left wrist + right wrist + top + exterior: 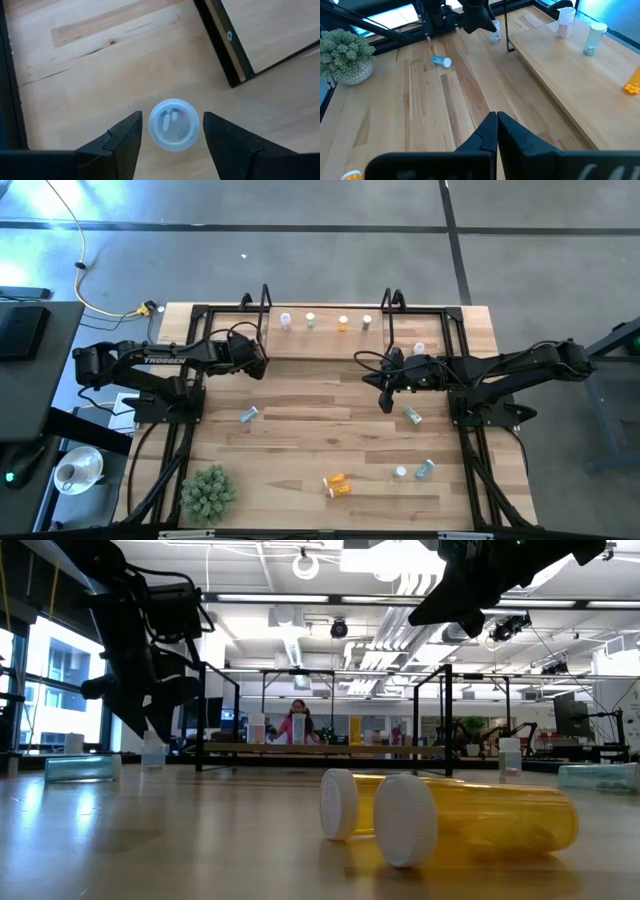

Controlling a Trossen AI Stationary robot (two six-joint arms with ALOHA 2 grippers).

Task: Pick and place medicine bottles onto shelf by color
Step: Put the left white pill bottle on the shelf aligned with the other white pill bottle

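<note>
Clearly the picking step was in hand. Beyond the left gripper [170, 137] lay the shelf [280, 30], its dark edge just ahead, with four bottles already standing on it. The fingers stood apart on either side of an upright pale bottle [174, 124], seen cap-on, neither visibly touching it. Next, I judge, they had to close squarely on the cap, then lift. The right gripper [497, 131] waited mid-table, fingers together and empty, another bottle [412, 414] lying just beside it.
</note>
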